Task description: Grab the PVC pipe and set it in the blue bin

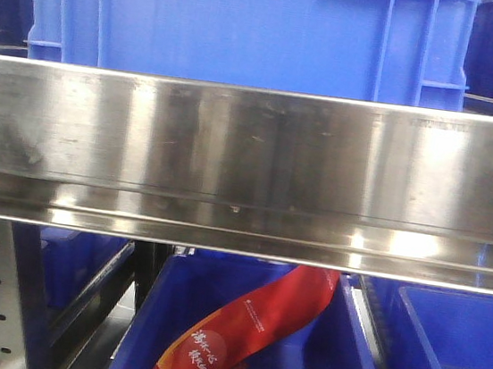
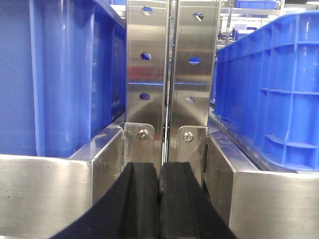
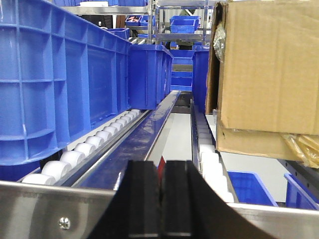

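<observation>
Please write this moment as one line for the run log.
left gripper: jaws shut, empty | right gripper: jaws shut, empty | PVC pipe: not visible | blue bin: behind steel rail

Blue bins [image 1: 248, 23], shiny silver steel rail [image 1: 250, 158], red bag [image 1: 247, 329] w/ yellow print, brown cardboard box [image 3: 269, 64], black grippers [image 2: 159, 199].

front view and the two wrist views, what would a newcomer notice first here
In the front view, a shiny steel rail fills the middle, with a blue bin above and a red printed bag in a bin below. The right wrist view shows a cardboard box and white rollers beside blue bins; both pincers, left and right, look shut and empty.
</observation>
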Robot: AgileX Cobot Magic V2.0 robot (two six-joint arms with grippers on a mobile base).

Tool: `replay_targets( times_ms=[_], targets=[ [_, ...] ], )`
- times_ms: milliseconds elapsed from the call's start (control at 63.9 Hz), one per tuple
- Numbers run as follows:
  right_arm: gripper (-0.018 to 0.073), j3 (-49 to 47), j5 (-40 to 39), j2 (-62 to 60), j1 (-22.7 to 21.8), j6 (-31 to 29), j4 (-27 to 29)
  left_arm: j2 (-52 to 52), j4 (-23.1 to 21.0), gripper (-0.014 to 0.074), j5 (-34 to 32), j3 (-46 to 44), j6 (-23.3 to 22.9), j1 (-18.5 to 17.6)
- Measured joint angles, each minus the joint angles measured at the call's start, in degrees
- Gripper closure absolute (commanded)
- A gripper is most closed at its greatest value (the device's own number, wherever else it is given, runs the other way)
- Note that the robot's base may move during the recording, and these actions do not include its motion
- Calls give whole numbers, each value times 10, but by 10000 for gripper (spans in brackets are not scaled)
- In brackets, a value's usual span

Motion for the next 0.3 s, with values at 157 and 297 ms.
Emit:
replay_targets(
  times_ms=[157,297],
  targets=[
    [727,0,0,0,0,0,0,0,0,707,0,0,0,0],
    [727,0,0,0,0,0,0,0,0,707,0,0,0,0]
  ],
)
